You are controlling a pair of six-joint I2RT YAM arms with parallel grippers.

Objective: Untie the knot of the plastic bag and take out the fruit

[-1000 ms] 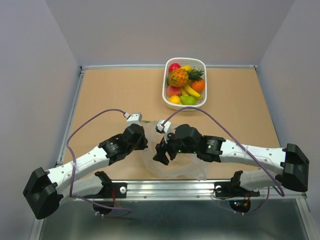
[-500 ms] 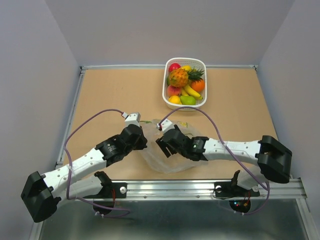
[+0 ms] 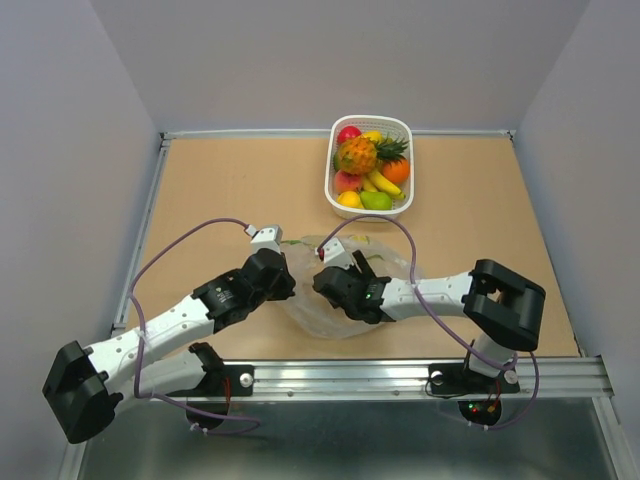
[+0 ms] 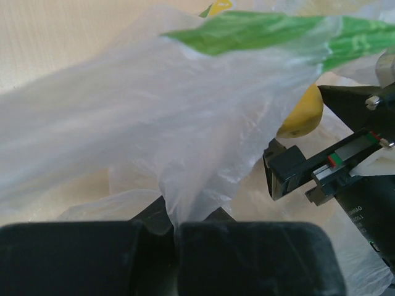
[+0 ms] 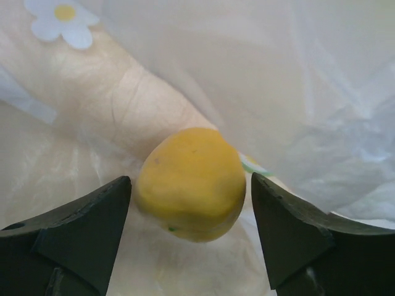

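Observation:
The clear plastic bag [image 3: 335, 318] lies crumpled at the near middle of the table, and no knot shows on it. My left gripper [image 3: 286, 287] is shut on a bunched edge of the bag [image 4: 185, 154], with the film pinched between its fingers [image 4: 253, 259]. My right gripper [image 3: 358, 268] is open inside the bag. Its jaws stand on either side of a yellow oval fruit [image 5: 191, 182], apart from it. The same fruit shows in the left wrist view [image 4: 303, 114] beside my right gripper's body [image 4: 345, 172].
A white slotted basket [image 3: 405, 127] stands at the back, right of centre. It holds a pineapple [image 3: 357, 155], an orange [image 3: 396, 170], a red apple [image 3: 348, 133], bananas and other fruit. A metal rail [image 3: 400, 375] runs along the near edge.
My right gripper has lowered and pushed forward into the bag, and its elbow has folded in. My left gripper has kept its hold on the bag's edge.

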